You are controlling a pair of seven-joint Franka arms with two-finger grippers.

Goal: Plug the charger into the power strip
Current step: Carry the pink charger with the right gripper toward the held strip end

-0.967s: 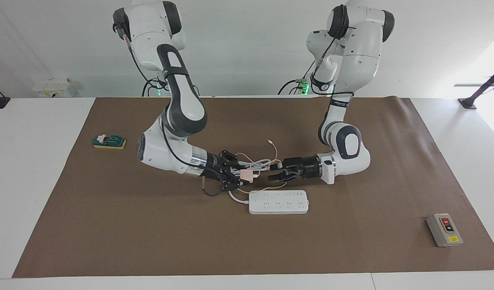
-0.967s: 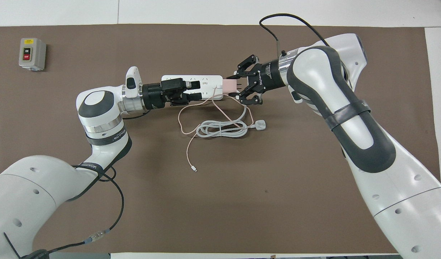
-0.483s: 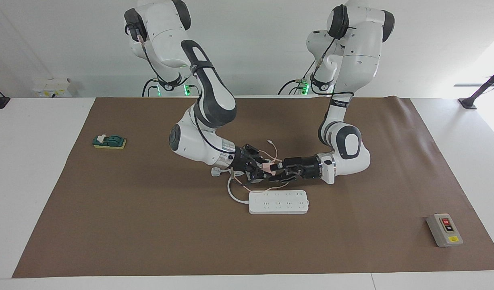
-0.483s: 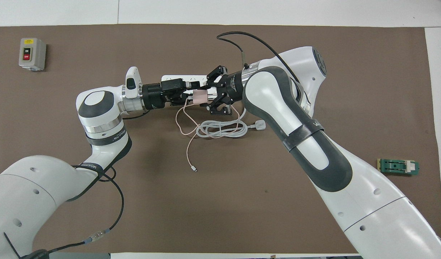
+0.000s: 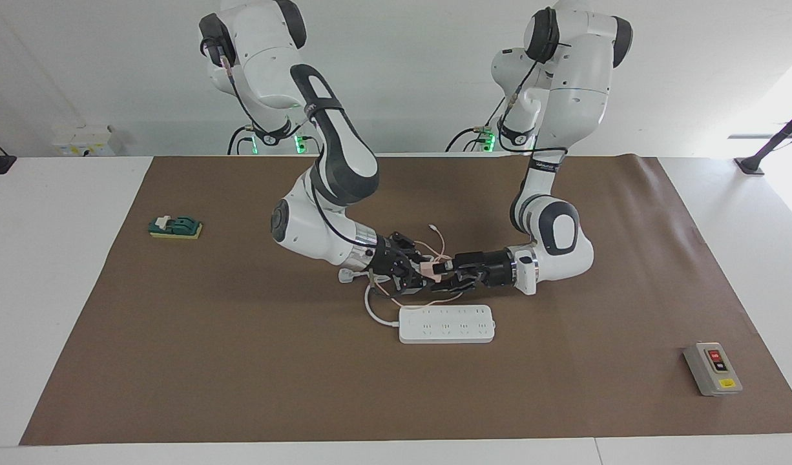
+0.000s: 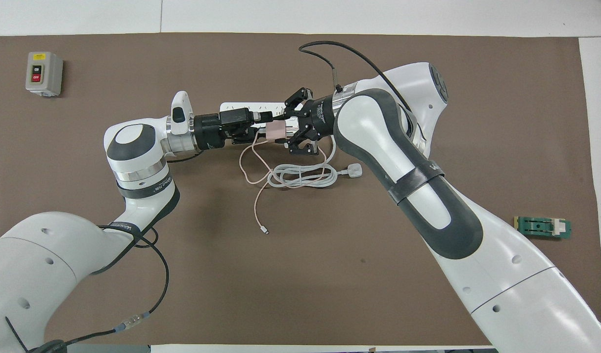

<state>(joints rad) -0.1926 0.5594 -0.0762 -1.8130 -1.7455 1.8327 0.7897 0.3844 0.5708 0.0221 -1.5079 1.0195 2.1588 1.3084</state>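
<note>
- Right gripper [image 5: 423, 270] was clamped shut on the charger [image 5: 427, 266], holding that little pink cube up in the air over the middle of the table, just above the tangle of cords.
- Left gripper [image 5: 442, 271] was right up against the same cube from its own end, fingers spread wide around it but not squeezing yet. Looked to me like a handover in progress.
- From overhead the charger [image 6: 275, 130] sat squarely between the two grippers, with the pink cable [image 6: 255, 196] drooping off it and looping down onto the brown mat [image 5: 176, 361] toward the robots' edge.
- Handling-wise I'd call the cube light, hard and a bit slick, so it could twist in a pinch. I'd grab it by two flat sides and keep the pin face clear. I couldn't tell which way the pins faced.
- The cable is soft and floppy, no good as a handle, and I figured it might drag or snag on the white cord [image 6: 300, 175] coiled under it.
- The power strip [image 5: 446, 323] lay flat mid-table, sockets up, just toward the table's edge away from the robots, nothing plugged in.
- It's probably light enough to skid when pushed, so I'd press straight down.
- Grey button box [image 5: 712, 368] sat toward the corner at the left arm's end, green block [image 5: 175, 227] toward the right arm's end, both well apart from the action.
</note>
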